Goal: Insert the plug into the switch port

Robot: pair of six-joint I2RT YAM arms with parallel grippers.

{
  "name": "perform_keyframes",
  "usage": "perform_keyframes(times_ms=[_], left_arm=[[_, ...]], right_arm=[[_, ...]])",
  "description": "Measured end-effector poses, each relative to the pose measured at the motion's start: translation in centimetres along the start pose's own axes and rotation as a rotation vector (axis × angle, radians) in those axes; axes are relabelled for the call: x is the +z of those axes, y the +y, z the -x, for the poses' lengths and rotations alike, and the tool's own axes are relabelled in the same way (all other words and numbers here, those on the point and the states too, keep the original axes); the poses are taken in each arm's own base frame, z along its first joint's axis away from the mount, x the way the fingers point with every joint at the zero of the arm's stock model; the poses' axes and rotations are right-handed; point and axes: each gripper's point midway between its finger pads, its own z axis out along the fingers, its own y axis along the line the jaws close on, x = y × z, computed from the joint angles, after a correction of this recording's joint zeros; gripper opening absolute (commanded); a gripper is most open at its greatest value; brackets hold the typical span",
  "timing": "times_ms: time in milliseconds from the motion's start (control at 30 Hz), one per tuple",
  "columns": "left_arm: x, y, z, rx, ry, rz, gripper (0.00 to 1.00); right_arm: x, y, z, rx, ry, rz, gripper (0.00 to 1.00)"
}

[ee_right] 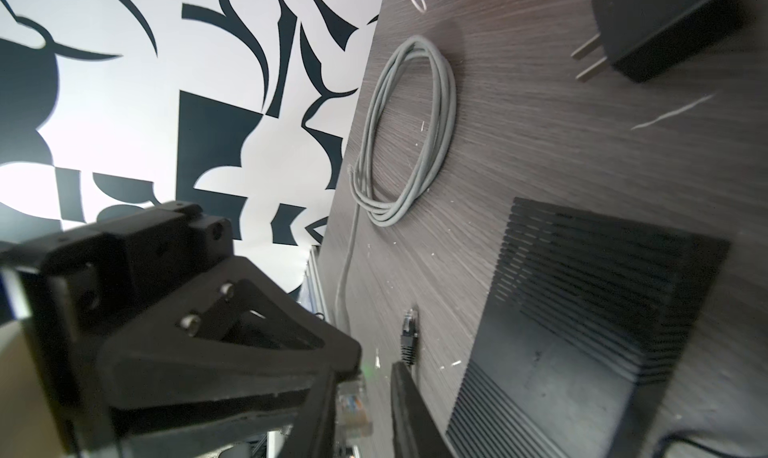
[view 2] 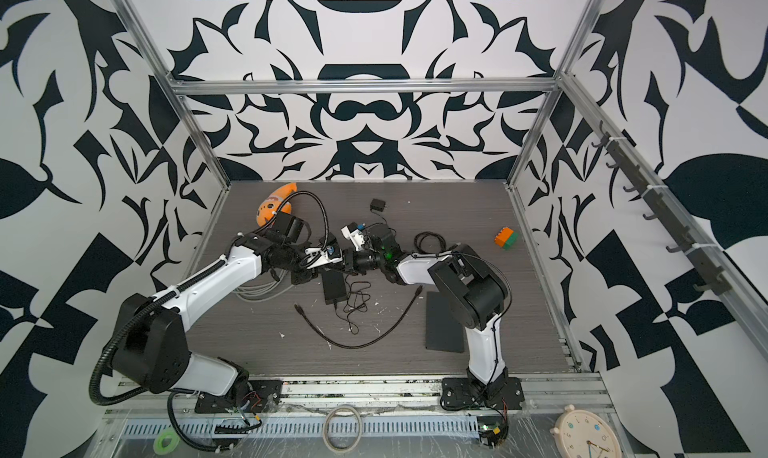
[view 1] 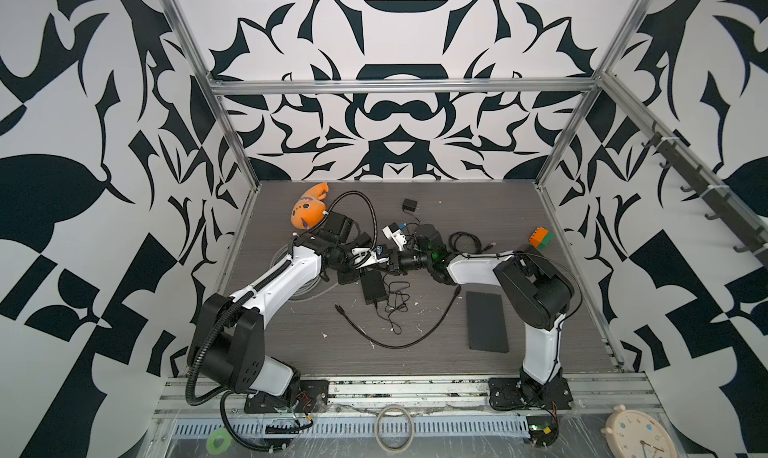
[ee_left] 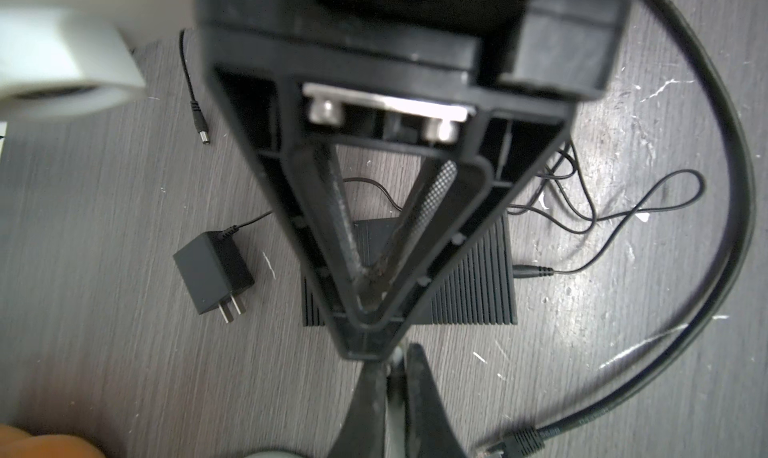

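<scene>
Apparent handover: left tool [ee_left: 368, 306] is pinched shut on the plug [ee_right: 353, 406], right tool [ee_left: 395, 364] slightly open around it and next needing a square clamp.

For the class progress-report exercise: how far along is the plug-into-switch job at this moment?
Done: a clear plug is up off the table, near the switch. In hand: the right gripper straddles that plug, not yet clamped on it; the left gripper is shut close by. Left: gripping, aligning and pushing it into a port; no port shows in these views.
</scene>
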Motion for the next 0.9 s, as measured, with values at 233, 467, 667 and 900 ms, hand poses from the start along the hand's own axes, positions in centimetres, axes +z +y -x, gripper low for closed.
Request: perform_keyframes(times_ms=[233,467,667,900], left_arm=[[0.1,0.0,-0.1,0.001,0.004,0.003,0.13],[0.1,0.0,-0.3,0.002,0.017,0.007,0.25],[0.6,-1.1,-1.9,-0.018,0.065,-0.016,0.26],[0.7,-1.1,-2.8,-0.052,0.087,-0.001,0.05]], right_arm=[[0.0,0.2,-0.1,0.005,0.004,0.008,0.04],[0.0,0.4,0.0,0.013,0.001,0.013,0.03],[-0.1,0.4,0.3,0.014,-0.005,0.018,0.03],[-0.1,0.4,-0.2,0.023,0.017,0.027,0.03]])
